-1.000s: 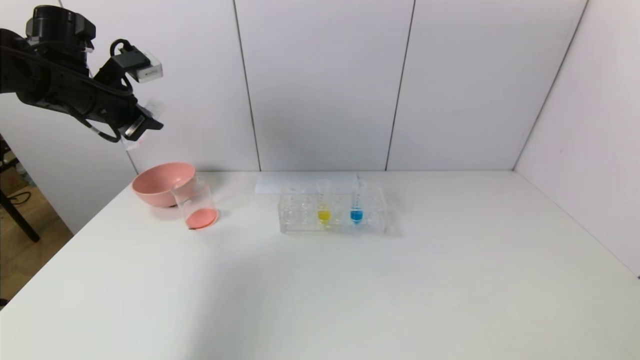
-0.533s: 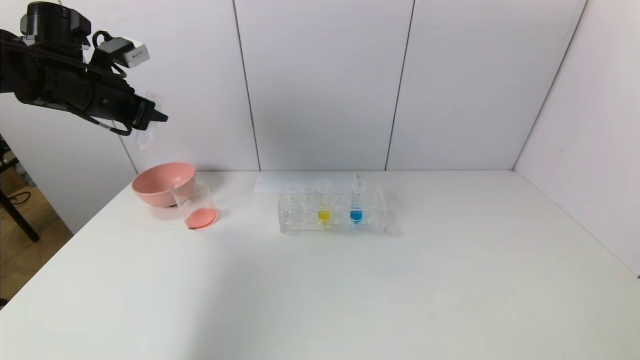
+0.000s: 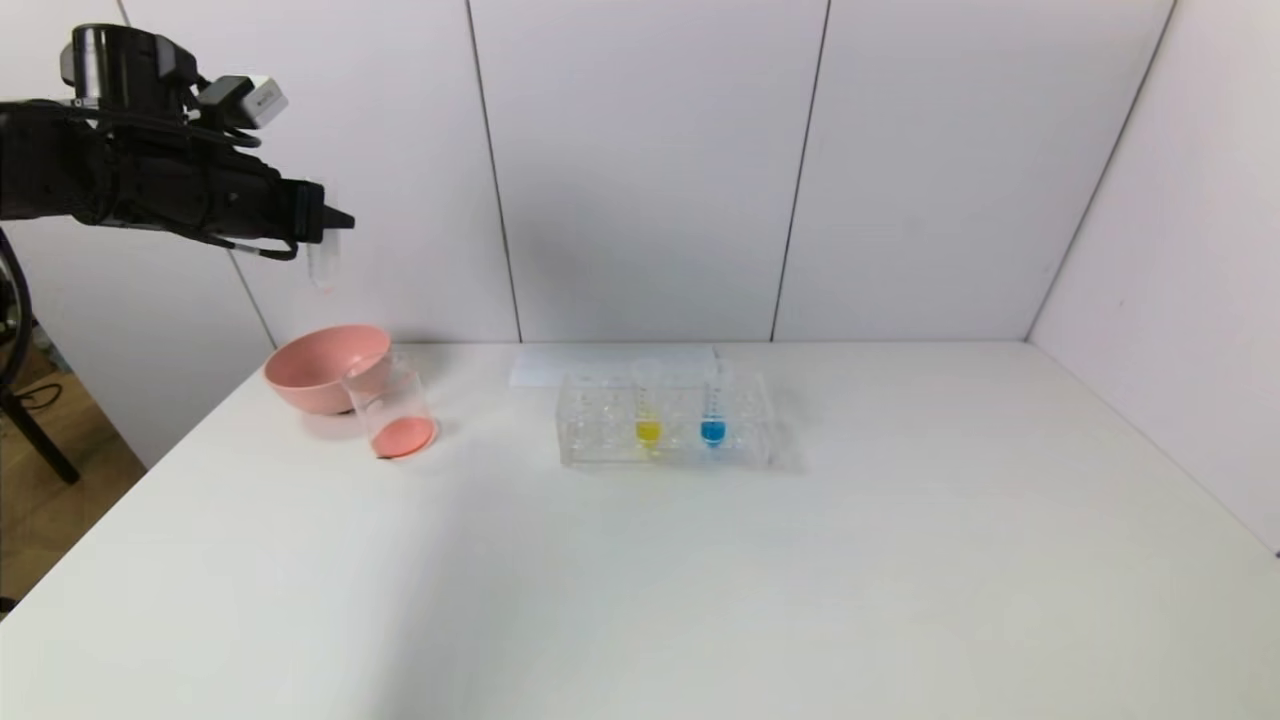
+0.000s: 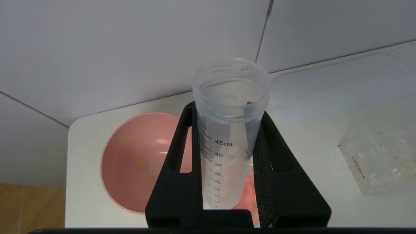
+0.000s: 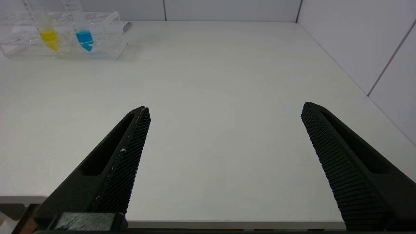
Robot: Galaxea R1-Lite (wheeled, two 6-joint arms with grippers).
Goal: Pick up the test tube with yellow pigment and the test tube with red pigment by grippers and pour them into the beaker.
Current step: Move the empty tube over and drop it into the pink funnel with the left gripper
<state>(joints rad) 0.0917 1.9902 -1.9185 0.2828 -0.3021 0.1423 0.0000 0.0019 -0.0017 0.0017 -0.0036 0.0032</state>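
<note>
The left gripper (image 3: 335, 218) is matte black, with black cables looping along the arm behind its fingers and a small white-grey box mounted farther back on the wrist. A black cylindrical joint housing with a silvery band sits behind that. Its fingers (image 4: 175, 162) are flat, wedge-shaped black plates with slotted cut-outs. The right gripper (image 5: 224, 110) has black tapering fingers (image 5: 130, 156), slotted, with mesh-textured inner pads.

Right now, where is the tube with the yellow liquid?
In the head view, the slim clear yellow-tipped tube stands upright in the clear plastic rack mid-table, just left of the blue-tipped tube.
</note>
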